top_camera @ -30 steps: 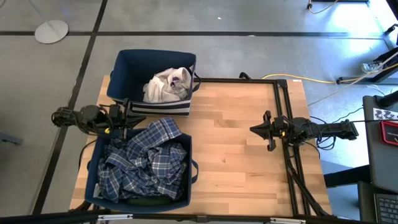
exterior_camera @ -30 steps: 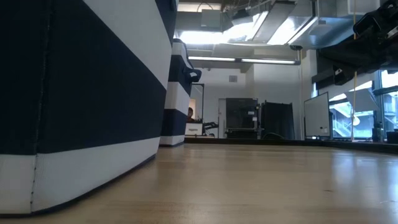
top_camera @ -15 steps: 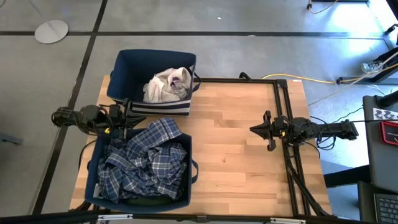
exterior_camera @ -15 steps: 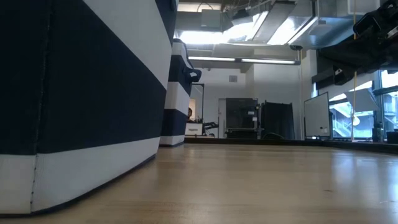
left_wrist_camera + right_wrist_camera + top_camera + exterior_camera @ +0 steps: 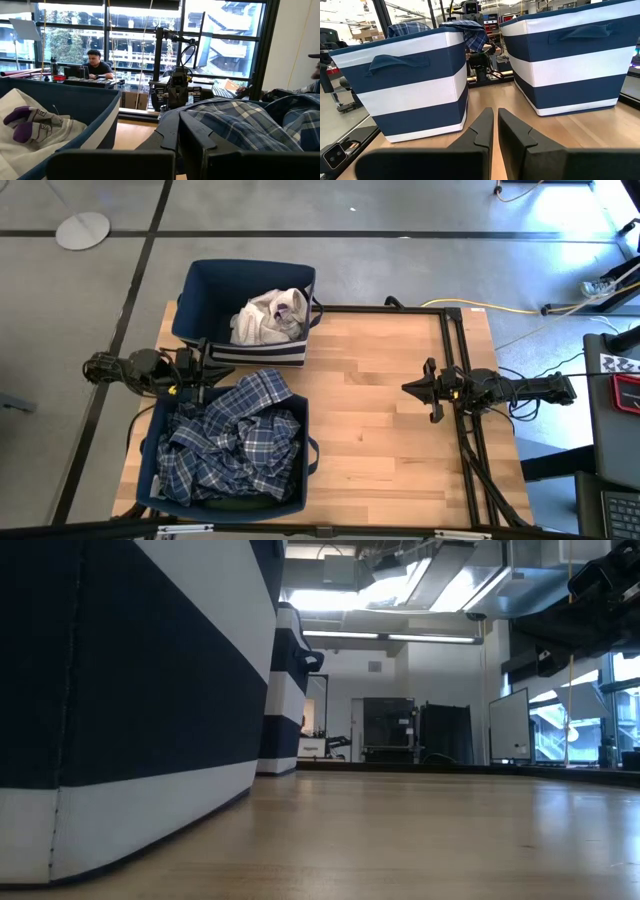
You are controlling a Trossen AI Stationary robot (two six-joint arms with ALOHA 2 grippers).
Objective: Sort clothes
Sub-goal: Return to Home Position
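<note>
White and cream clothes with a small grey-purple sock lie in the far navy bin. Blue plaid clothes fill the near navy bin, one piece draped over its far rim; a dark piece shows at its near side. My left gripper is shut and empty between the two bins at the table's left. My right gripper is shut and empty above the table's right part. The sock also shows in the left wrist view.
A black metal frame runs along the table's right and far edges. Bare wood lies between the bins and my right gripper. In the left wrist view a person sits at a desk beyond the table.
</note>
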